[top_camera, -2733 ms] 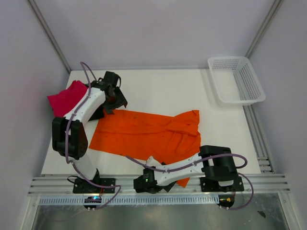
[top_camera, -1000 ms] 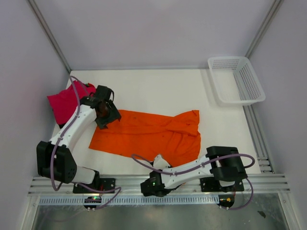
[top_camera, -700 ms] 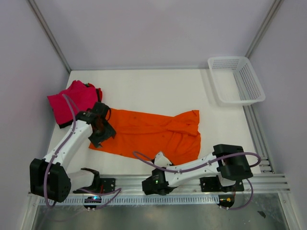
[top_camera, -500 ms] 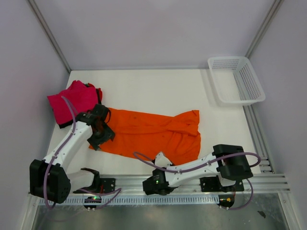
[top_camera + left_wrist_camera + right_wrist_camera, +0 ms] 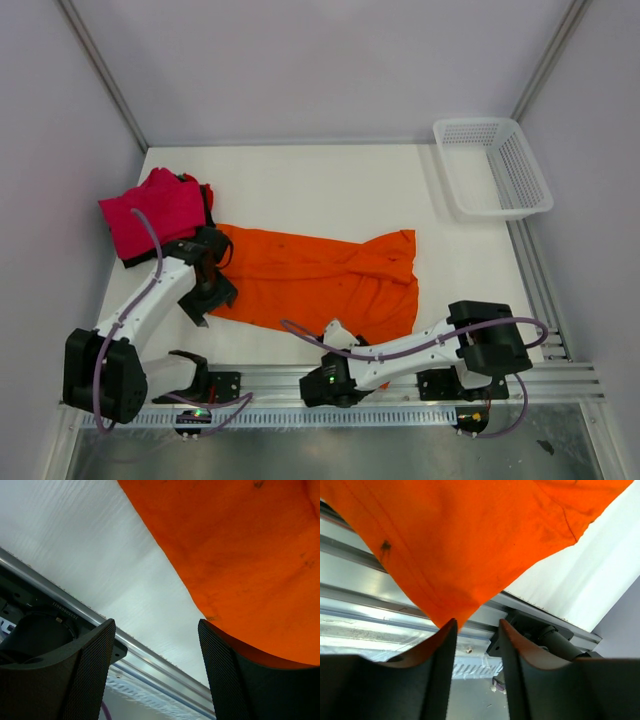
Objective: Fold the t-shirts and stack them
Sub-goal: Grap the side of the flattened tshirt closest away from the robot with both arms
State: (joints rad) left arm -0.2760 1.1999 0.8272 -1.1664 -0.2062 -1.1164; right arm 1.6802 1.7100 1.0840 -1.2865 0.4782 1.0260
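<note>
The orange t-shirt [image 5: 310, 275] lies spread flat across the middle of the table. It also shows in the left wrist view [image 5: 240, 545] and the right wrist view [image 5: 460, 535]. The magenta t-shirt [image 5: 150, 210] lies bunched at the back left on the black t-shirt [image 5: 207, 198], of which only slivers show. My left gripper [image 5: 203, 300] is open and empty at the orange shirt's near left corner [image 5: 155, 630], its right finger at the cloth's edge. My right gripper [image 5: 330, 385] is slightly open over the front rail [image 5: 474, 630]. An orange corner hangs just above its left finger.
A white mesh basket [image 5: 492, 168] stands at the back right. The aluminium rail [image 5: 400, 385] runs along the table's near edge, with both arm bases on it. Bare white table [image 5: 330, 190] lies behind the orange shirt. Walls close in left and right.
My left gripper has moved from the orange shirt's back left corner along its left edge to the near left corner. My right gripper has shifted slightly along the front rail.
</note>
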